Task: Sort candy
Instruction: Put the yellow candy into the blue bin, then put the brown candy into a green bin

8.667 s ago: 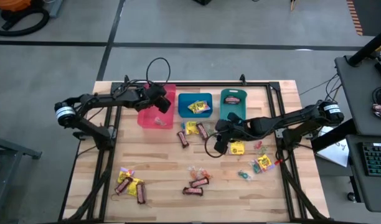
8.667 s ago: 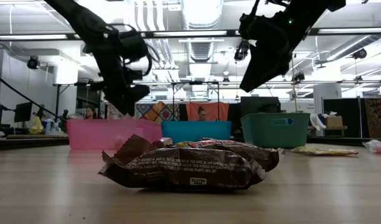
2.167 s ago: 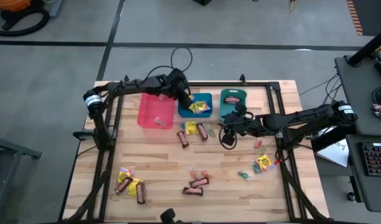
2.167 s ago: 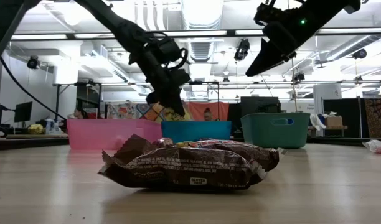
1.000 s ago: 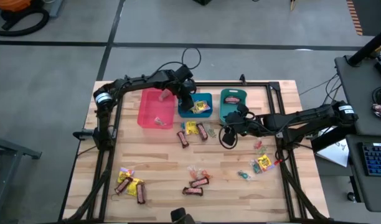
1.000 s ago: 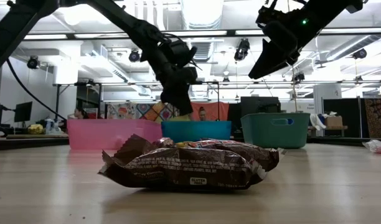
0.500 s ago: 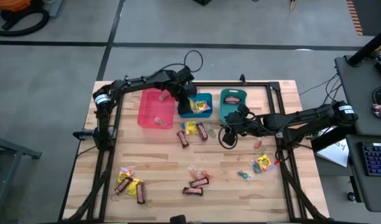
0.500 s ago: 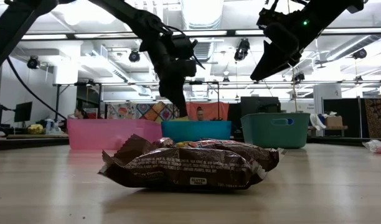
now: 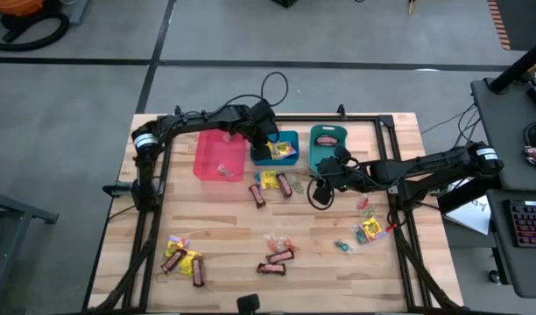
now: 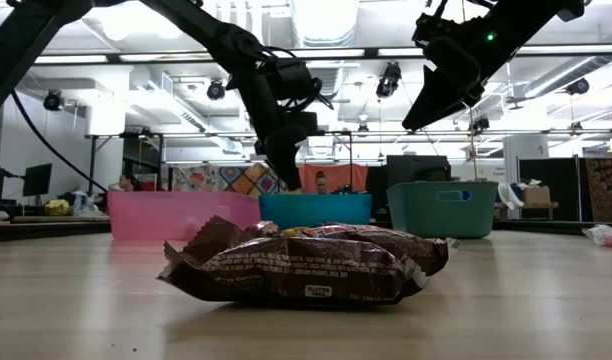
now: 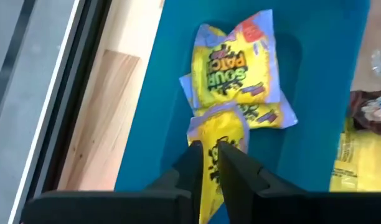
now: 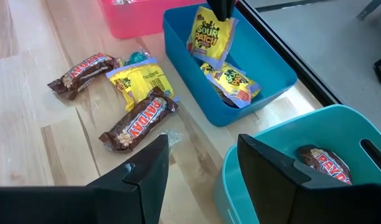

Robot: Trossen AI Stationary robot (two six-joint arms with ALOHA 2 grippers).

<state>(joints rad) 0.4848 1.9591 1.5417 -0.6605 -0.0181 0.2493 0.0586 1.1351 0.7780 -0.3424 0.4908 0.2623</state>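
My left gripper [image 11: 207,152] hangs over the left part of the blue bin [image 9: 290,138], shut on a yellow packet [image 12: 206,34]. Two more yellow packets [image 11: 240,68] lie on the bin's floor. My right gripper [image 12: 200,186] stands open above the table near the gap between the blue bin and the teal bin [image 9: 327,144], with nothing between its fingers. A dark bar [image 12: 318,163] lies in the teal bin. Brown bars [image 12: 137,121] and a yellow packet [image 12: 141,79] lie flat on the wood in front of the blue bin. My left gripper pinches the yellow packet by its top edge [image 12: 210,17] between its two fingers, coming from above and pointing down. The packet hangs upright below the fingers, inside the blue bin. Whether its lower end rests on the bin's floor, I cannot tell.
A pink bin [image 9: 218,156] stands left of the blue one. Loose candy lies in clusters at the near left [image 9: 182,258], the near middle [image 9: 278,258] and the right [image 9: 370,229]. A large brown bar [image 10: 306,265] fills the low view's foreground.
My left gripper has moved from over the pink bin to over the blue bin, toward the table's right edge. My right arm has moved a little.
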